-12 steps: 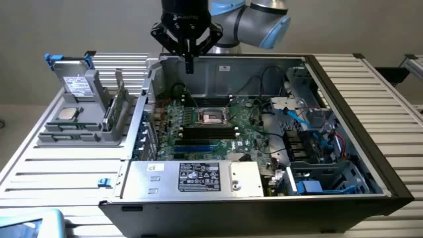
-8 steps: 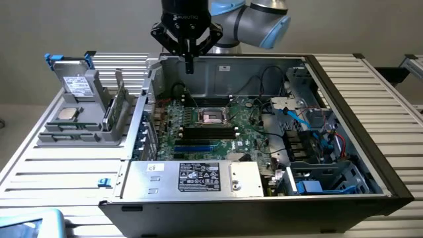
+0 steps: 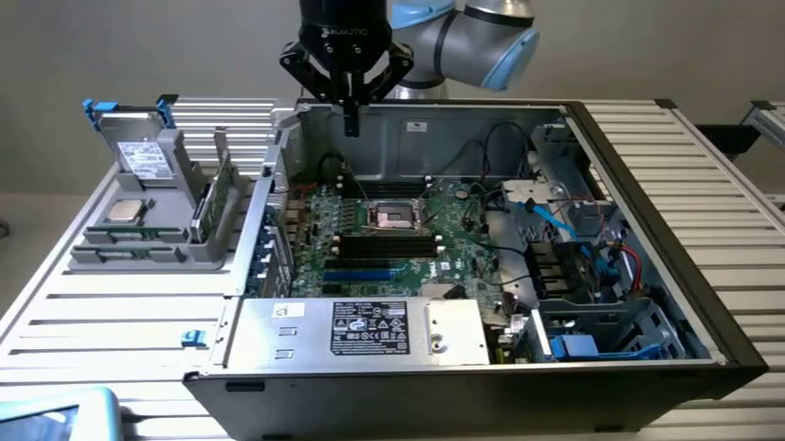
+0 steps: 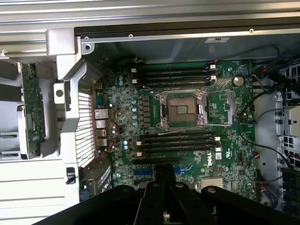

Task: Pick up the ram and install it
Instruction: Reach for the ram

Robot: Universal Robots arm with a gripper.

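1. Slatted metal table (image 3: 110, 322). Carries everything listed below.

2. Open computer case (image 3: 491, 395), dark, lying on its side with the interior facing up.

3. Silver power supply (image 3: 356, 329), with a black-and-white label. Sits along the near wall of the case.

4. Green motherboard (image 3: 460, 248) (image 4: 225, 136), flat on the case floor behind the power supply.
   - Black memory slots (image 3: 390, 245) (image 4: 178, 140) lie in parallel rows just in front of the socket. The wrist view shows a second bank on the socket's other side.
   - A square processor socket (image 3: 398, 216) (image 4: 182, 108) with a metal frame sits mid-board.
   - Loose cables (image 3: 552, 220), blue and black, lie toward the exterior view's right.

5. Grey parts holder (image 3: 147, 248), on the table outside the case, at the exterior view's left.
   - The ram (image 3: 211, 209) (image 4: 33, 108), a narrow green stick, stands on edge in a slot at the holder's front.
   - A small square silver chip (image 3: 127, 210) rests beside it.
   - A boxy grey drive (image 3: 145, 156) with blue tabs stands upright at the holder's far end.

6. Gripper (image 3: 352, 129) (image 4: 164, 169), black. It hangs over the motherboard and apart from the ram. The fingers are pressed together, clenched on nothing.

7. Robot arm (image 3: 479, 41), grey with blue joint caps, farthest back. It reaches in from the top of the exterior view.
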